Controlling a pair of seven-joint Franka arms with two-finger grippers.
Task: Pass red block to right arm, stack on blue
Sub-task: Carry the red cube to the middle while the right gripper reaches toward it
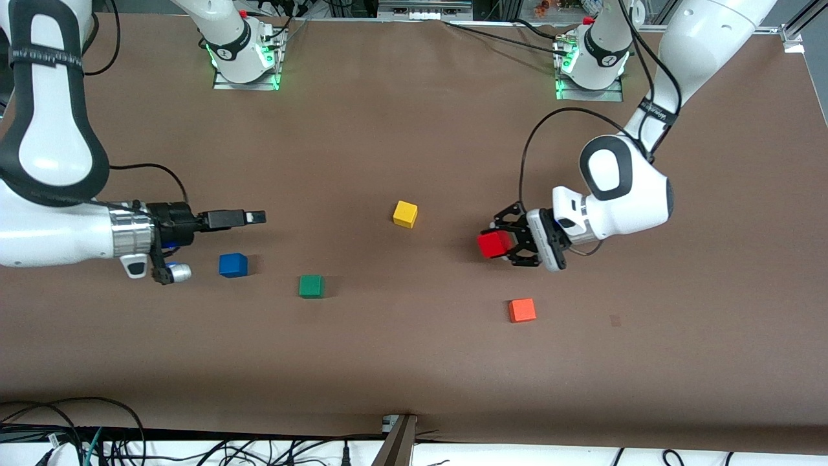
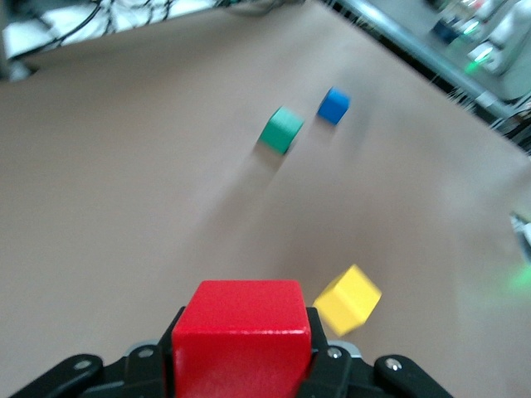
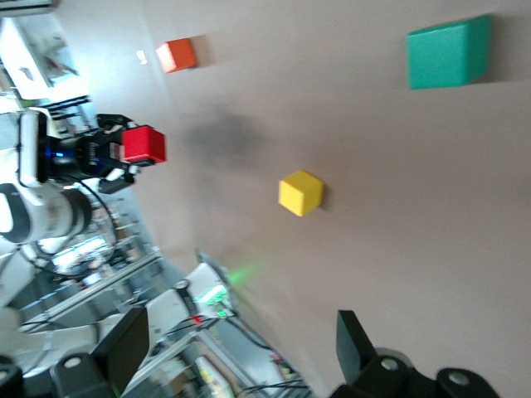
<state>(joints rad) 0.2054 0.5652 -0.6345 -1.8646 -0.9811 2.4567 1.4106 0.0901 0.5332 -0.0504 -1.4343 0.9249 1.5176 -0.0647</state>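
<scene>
While held at a slant, red block (image 1: 495, 244) faces right gripper (image 1: 257, 218).

Yellow cube (image 1: 405, 213), green cube (image 1: 311, 286) and orange cube (image 1: 521, 310), well apart on brown table (image 1: 414, 362).

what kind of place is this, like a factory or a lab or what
Most likely a robotics lab. Two arms are bolted to a brown-covered table scattered with small coloured cubes, the left gripper holding the red block, with loose cables and aluminium framing along the edges.
</scene>
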